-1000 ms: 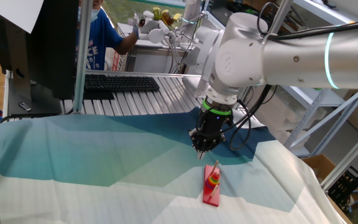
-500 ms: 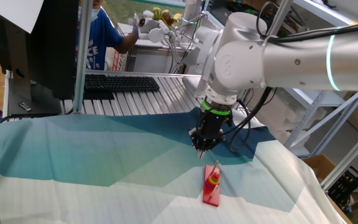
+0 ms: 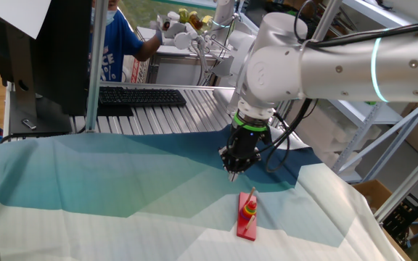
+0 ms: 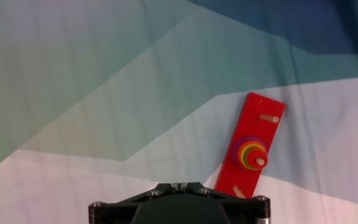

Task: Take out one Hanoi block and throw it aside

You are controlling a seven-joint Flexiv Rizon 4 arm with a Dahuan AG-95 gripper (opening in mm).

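Fixed view, keyboard [image 3: 138,96] behind, fingers [image 3: 232,172] above red base board [image 3: 247,217], closed.

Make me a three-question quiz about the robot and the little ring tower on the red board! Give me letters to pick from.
1. Which peg holds the ring stack?
A. the middle one
B. an end one
C. none

2. How many pegs stand on the red board?
A. one
B. three
C. five

3. What is the gripper doing with the top red ring?
A. gripping it
B. hanging above the cloth, off it
C. dropping it on the keyboard

Answers:
1 A: the hand view shows bare pegs at both ends of the board.
2 B: two bare pegs plus the one through the stack.
3 B: the fixed view shows the fingers up and away from the stack, and the ring on top of it.
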